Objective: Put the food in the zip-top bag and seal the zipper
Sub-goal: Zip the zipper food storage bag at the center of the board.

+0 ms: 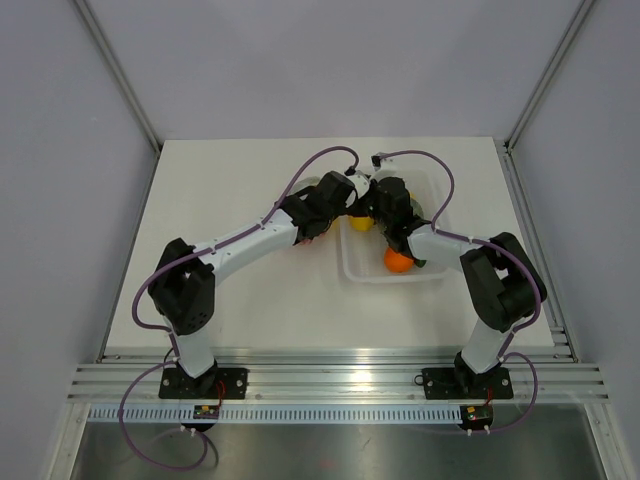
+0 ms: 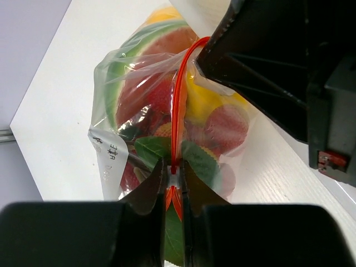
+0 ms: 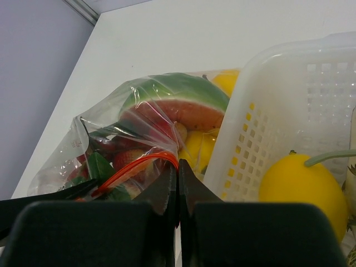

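Red-orange zipper (image 2: 177, 111) stretches between left hand (image 2: 174, 173) and right hand (image 3: 177, 177) — both pinch it.

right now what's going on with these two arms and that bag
Both arms are working on the clear bag, which is already stuffed with toy fruit. The left fingers pinch one end of its red zipper strip and the right fingers are shut on the other end. A lemon and an orange lie in the white basket beside it.
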